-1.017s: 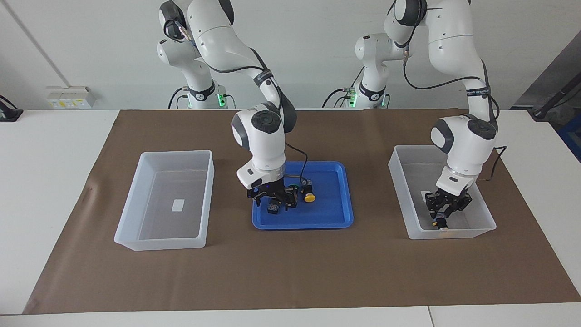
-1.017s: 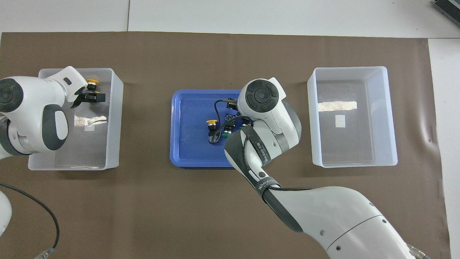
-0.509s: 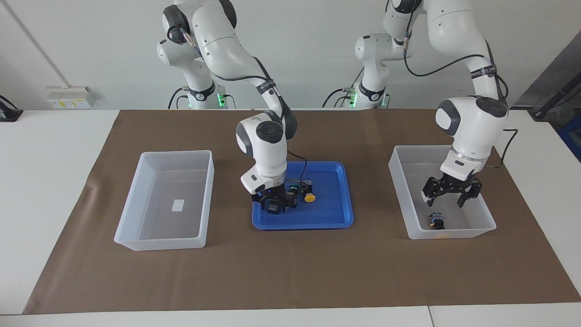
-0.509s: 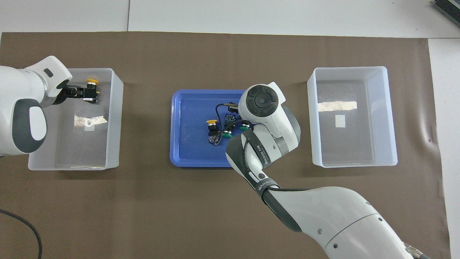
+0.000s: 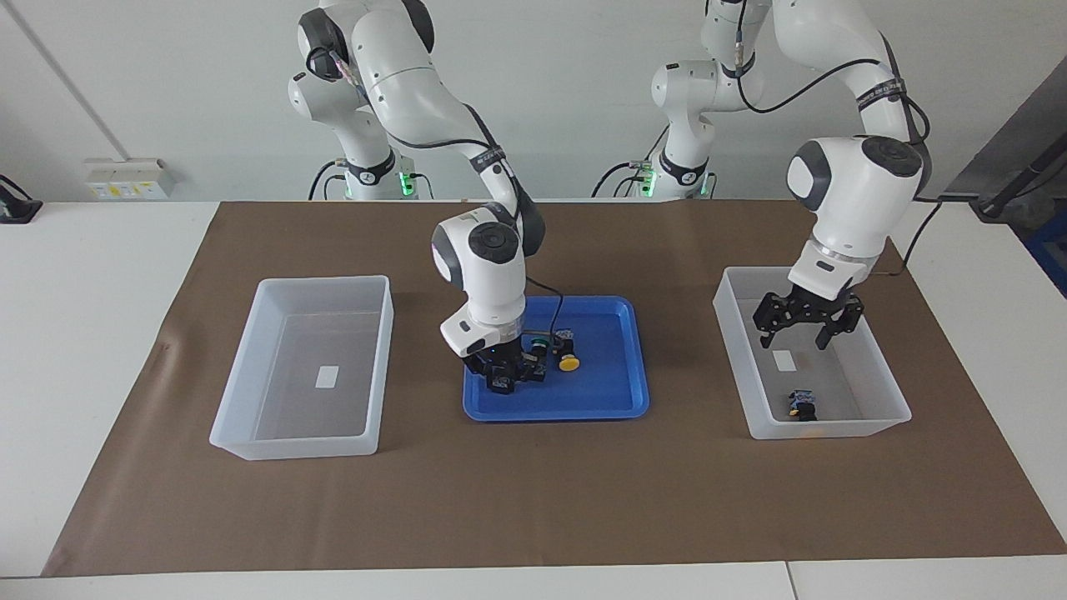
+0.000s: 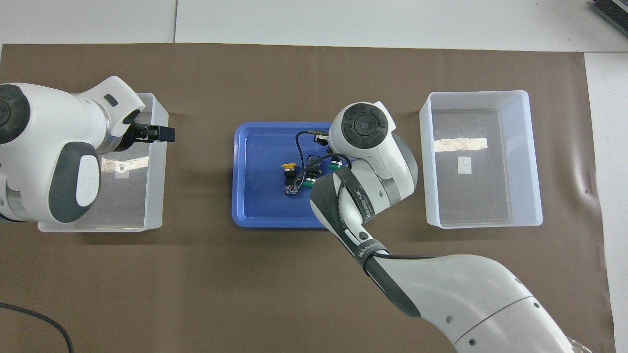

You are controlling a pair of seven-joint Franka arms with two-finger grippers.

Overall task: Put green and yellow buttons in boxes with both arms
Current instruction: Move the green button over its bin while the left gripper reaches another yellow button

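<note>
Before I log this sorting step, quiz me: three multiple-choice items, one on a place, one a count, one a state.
1. Where is the one button outside the blue tray? A) in the box at the left arm's end B) on the brown mat C) on the tabletop
2. How many green caps are in the tray? A) one B) two C) four
3. How is the left claw? A) open and empty B) shut on a button C) down in the tray
1A, it lies on that box's floor; 2B, two green tops show; 3A, it is spread wide over the box, holding nothing.
</note>
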